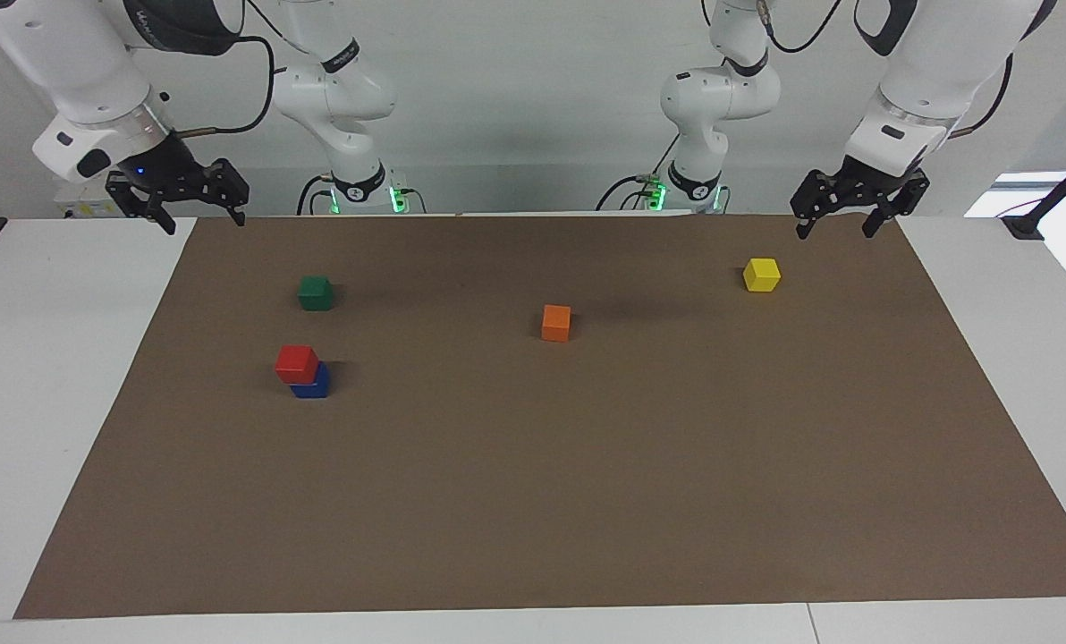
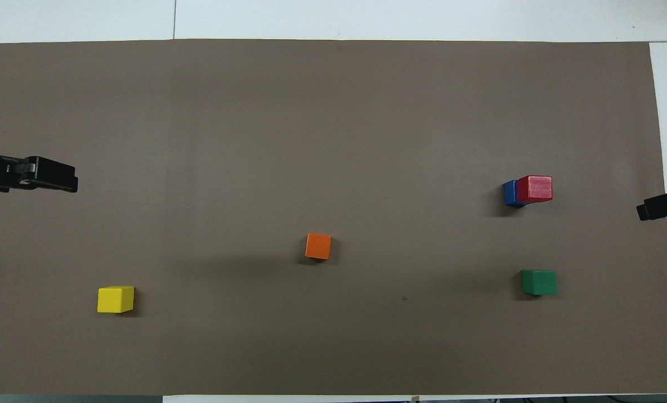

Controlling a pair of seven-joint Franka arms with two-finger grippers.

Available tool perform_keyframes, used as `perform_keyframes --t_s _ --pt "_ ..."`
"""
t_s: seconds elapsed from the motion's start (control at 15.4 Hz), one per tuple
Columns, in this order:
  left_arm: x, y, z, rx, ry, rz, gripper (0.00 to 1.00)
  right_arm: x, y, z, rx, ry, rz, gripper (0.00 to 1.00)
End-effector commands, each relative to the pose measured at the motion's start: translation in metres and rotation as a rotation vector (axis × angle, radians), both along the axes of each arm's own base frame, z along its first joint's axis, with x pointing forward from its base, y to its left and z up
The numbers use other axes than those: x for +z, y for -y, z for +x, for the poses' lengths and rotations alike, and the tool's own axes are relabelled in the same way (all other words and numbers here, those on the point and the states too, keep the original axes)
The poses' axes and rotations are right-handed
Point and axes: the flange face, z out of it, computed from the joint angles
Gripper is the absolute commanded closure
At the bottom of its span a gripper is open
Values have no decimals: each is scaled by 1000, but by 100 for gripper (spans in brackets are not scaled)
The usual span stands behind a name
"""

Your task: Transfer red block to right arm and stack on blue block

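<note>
- Red block (image 1: 297, 362) sits on the blue block (image 1: 312, 385), offset toward the right arm's end of the brown mat (image 1: 587, 501).
- Right gripper (image 1: 198, 219): jaws spread, empty, raised over the mat's edge, well apart from the stack.
- Left gripper (image 1: 835, 225): jaws spread, empty, waiting near the yellow block (image 1: 761, 274).

Brown mat (image 1: 587, 501) covers the white bench (image 1: 50, 376). Orange cube (image 1: 556, 322) mid-mat, green cube (image 1: 316, 292) toward right arm's end, yellow cube (image 1: 761, 274) toward left arm's end, both nearer the robots.
</note>
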Motion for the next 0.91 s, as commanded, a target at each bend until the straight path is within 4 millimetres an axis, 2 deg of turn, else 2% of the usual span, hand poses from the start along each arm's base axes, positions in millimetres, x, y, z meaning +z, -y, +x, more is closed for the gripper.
perform_keyframes --t_s 0.0,0.2,0.85 --pt "1 -1 -9 12 1 -11 0 2 1 5 -14 15 -28 0" --pt "1 -1 -9 12 1 -11 0 11 2 12 -24 35 -15 0" --pt "1 -1 -9 14 1 -11 0 13 2 11 -26 34 -12 0"
